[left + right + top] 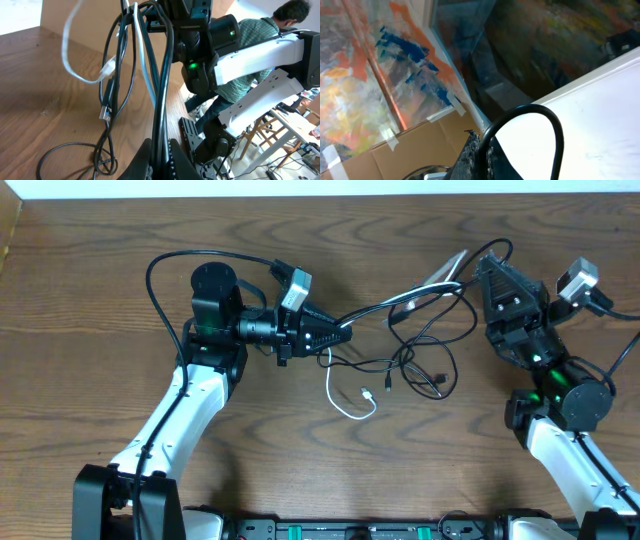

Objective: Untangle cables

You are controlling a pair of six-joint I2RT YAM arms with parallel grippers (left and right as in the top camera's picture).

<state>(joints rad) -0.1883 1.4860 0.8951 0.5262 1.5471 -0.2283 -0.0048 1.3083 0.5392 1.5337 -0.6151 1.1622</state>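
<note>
Several thin black cables (pixel 425 365) lie in a loose tangle on the wooden table (pixel 100 280) between the arms, with a white cable (pixel 342 402) curled below them. My left gripper (pixel 345 333) points right and is shut on a bundle of black cables (pixel 165 75) that rises taut toward the right arm (pixel 200 45). The white cable (pixel 75 50) hangs looped beside that bundle. My right gripper (pixel 478 264) is raised at the back right, tilted upward. In its wrist view it (pixel 481 150) is shut on one black cable (pixel 556 135) that arcs out in a loop.
The table's back edge (pixel 320 198) runs along the top, with a cardboard wall (pixel 8 230) at the far left. Black gear (pixel 350 530) lines the front edge. A seated person (pixel 280 20) is behind the right arm, beyond the table.
</note>
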